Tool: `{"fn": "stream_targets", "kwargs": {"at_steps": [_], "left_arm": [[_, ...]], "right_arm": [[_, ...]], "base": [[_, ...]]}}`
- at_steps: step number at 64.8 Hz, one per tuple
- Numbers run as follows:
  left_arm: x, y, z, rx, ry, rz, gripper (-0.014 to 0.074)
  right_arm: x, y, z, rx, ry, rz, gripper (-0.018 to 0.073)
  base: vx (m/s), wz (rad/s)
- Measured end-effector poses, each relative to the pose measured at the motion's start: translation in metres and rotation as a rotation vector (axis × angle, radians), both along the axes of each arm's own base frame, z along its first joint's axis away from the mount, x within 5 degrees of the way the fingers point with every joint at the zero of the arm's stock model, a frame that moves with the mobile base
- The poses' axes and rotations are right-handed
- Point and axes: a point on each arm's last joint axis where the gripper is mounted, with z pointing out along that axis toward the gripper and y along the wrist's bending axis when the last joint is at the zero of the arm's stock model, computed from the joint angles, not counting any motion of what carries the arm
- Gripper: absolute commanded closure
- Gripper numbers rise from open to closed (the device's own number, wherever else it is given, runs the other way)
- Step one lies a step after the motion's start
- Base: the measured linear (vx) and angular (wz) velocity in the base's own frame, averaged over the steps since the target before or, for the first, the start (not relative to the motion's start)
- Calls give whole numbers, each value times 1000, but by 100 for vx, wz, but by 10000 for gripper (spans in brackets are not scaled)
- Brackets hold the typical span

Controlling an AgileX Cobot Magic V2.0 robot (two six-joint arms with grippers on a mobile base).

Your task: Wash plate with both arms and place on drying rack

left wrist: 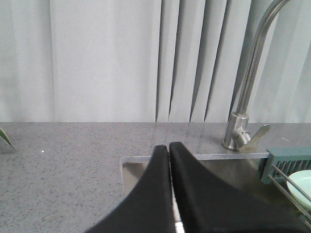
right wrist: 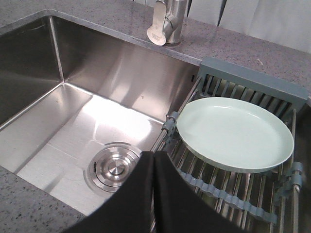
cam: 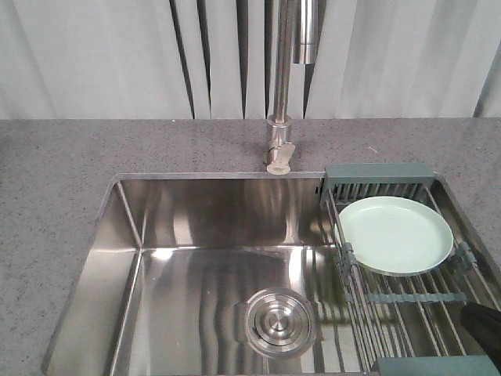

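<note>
Plate on the drying rack, both hands closed and empty

The mint-green plate (cam: 395, 233) lies flat on the wires of the drying rack (cam: 380, 179), which spans the right end of the steel sink (cam: 196, 235) set in the grey speckled table (cam: 55, 172), near its right edge. The left hand (left wrist: 169, 148) hovers short of the sink's far-left rim, fingers pressed together, gripping nothing. The right hand (right wrist: 153, 156) hangs above the drain (right wrist: 114, 167), likewise closed on nothing

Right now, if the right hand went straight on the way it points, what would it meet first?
Probably the near wires of the metal drying rack, beside the round steel sink drain. The shut right hand points between them, short of the pale mint-green plate; depth is unclear.
</note>
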Motion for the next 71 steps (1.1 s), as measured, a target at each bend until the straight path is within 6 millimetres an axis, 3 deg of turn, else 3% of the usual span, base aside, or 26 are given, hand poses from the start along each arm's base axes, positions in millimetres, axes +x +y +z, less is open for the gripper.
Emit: {"fn": "stream_targets", "kwargs": {"at_steps": [8, 22, 44, 51, 60, 71], "left_arm": [[28, 0, 26, -47, 44, -43, 603], [98, -3, 56, -120, 170, -189, 603], [223, -13, 49, -289, 368, -504, 603], [254, -28, 47, -296, 401, -589, 603], [284, -64, 41, -287, 428, -698, 603], [315, -104, 18, -336, 496, -763, 603]], "right_arm": [[0, 0, 0, 2, 0, 0, 564], [0, 0, 0, 3, 0, 0, 564], [-2, 1, -3, -15, 27, 20, 564], [-2, 1, -3, -26, 27, 19, 564], [-2, 0, -3, -30, 28, 20, 564], [-2, 0, -4, -39, 31, 21, 564]], "base": [[0, 0], [0, 0], [0, 0], [0, 0], [0, 0], [0, 0]]}}
